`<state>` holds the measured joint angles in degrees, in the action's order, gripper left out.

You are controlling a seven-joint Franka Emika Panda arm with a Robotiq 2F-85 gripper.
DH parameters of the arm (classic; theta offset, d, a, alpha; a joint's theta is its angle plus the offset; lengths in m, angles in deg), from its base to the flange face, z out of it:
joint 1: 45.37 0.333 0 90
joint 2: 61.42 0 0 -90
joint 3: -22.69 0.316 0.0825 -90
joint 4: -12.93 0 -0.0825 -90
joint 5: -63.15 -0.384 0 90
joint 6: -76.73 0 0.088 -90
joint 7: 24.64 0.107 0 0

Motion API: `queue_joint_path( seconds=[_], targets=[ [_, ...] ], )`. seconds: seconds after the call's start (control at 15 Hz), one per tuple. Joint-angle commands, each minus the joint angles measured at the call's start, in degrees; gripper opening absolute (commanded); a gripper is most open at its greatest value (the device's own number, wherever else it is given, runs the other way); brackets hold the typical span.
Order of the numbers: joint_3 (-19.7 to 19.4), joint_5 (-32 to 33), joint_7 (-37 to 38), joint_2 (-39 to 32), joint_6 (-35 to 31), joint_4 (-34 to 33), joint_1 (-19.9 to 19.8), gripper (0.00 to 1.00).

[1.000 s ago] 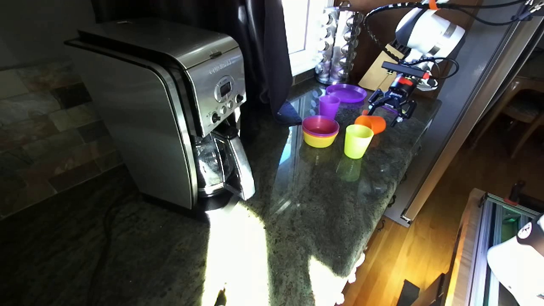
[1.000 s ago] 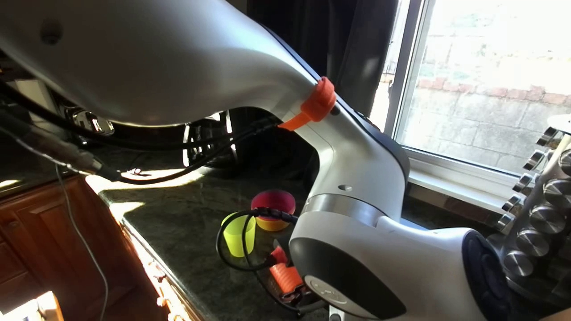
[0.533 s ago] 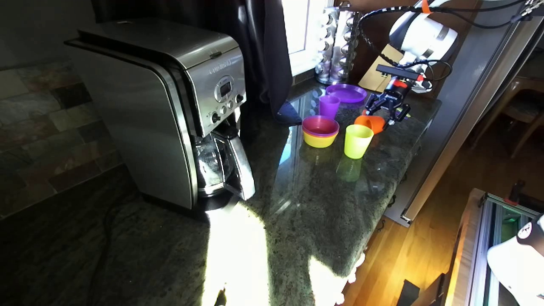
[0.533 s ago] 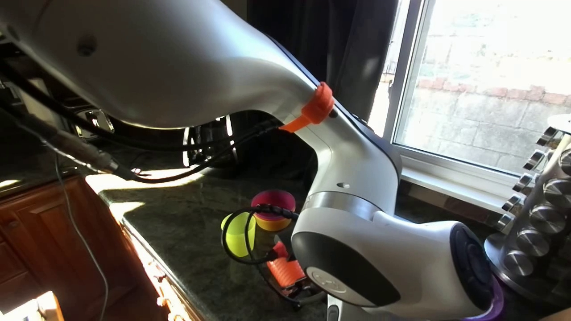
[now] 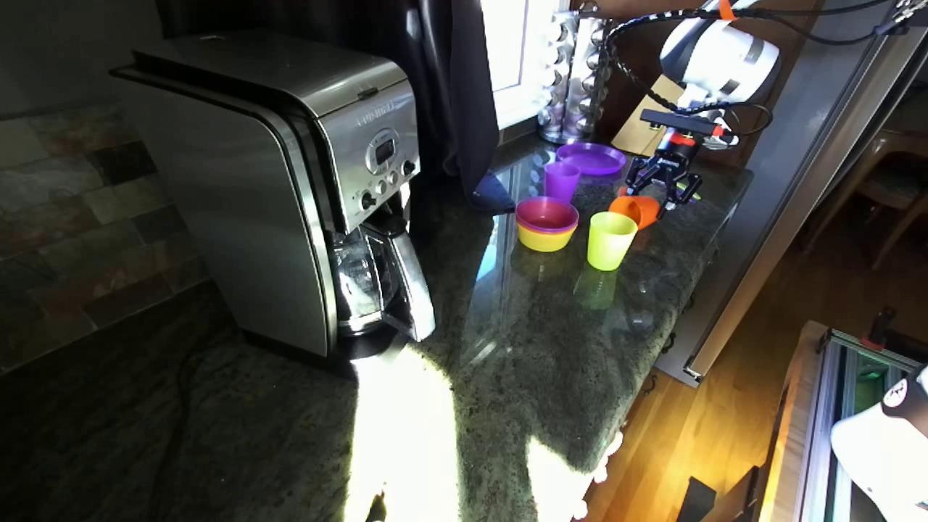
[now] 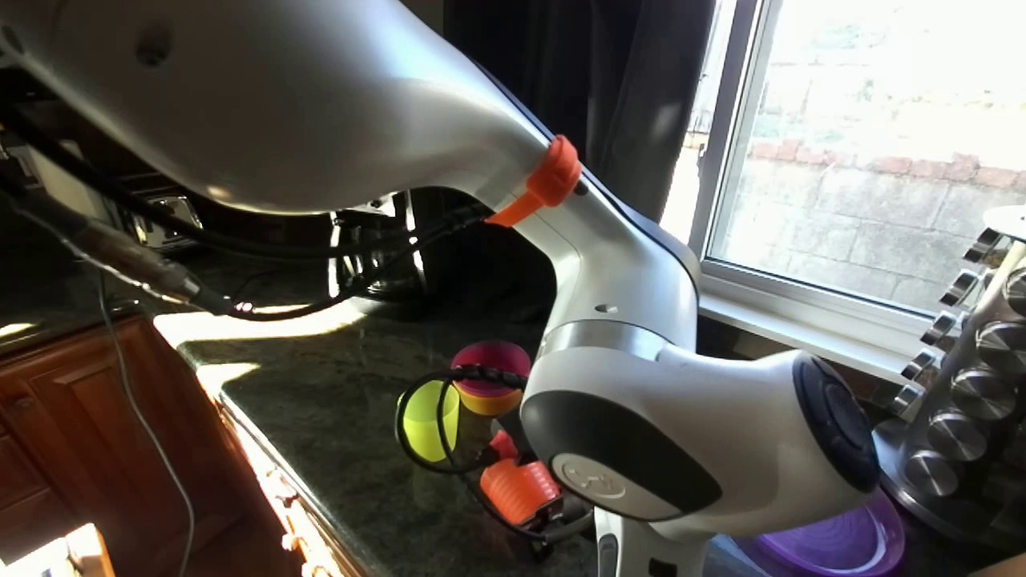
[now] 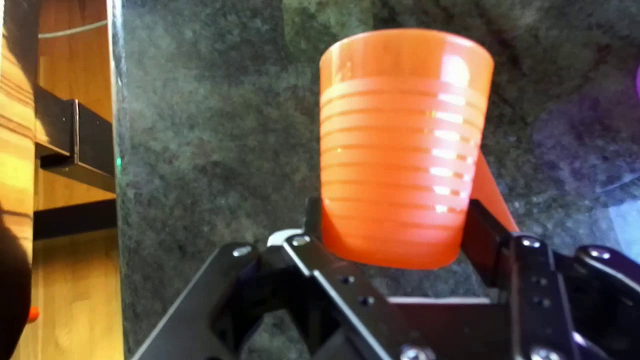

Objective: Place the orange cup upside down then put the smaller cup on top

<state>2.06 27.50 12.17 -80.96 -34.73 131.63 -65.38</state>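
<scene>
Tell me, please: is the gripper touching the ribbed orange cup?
Touching. In the wrist view, the gripper has its black fingertips against both sides of the ribbed orange cup near its base, with no visible gap.

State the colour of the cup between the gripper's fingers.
The cup is orange with ringed sides; the wrist view shows it best.

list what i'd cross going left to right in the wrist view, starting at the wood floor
Wood floor, counter edge, orange cup, partly hidden orange piece, sliver of something purple at the picture's right border.
</scene>
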Motion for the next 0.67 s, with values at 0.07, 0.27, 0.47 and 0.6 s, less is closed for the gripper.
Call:
queue_joint_path(
  seconds=[0.07, 0.27, 0.47, 0.6],
  targets=[
    [-0.7, 10.1, 0.2, 7.9, -11.7, 7.3, 3.6, 0.43],
    [-0.2, 16.6, 0.7, 13.6, -19.9, 13.2, 5.3, 0.43],
    [0.3, 23.7, 3.0, 19.1, -27.3, 19.3, 6.3, 0.43],
    [1.0, 28.5, 5.3, 21.6, -31.3, 22.4, 6.3, 0.43]
  ],
)
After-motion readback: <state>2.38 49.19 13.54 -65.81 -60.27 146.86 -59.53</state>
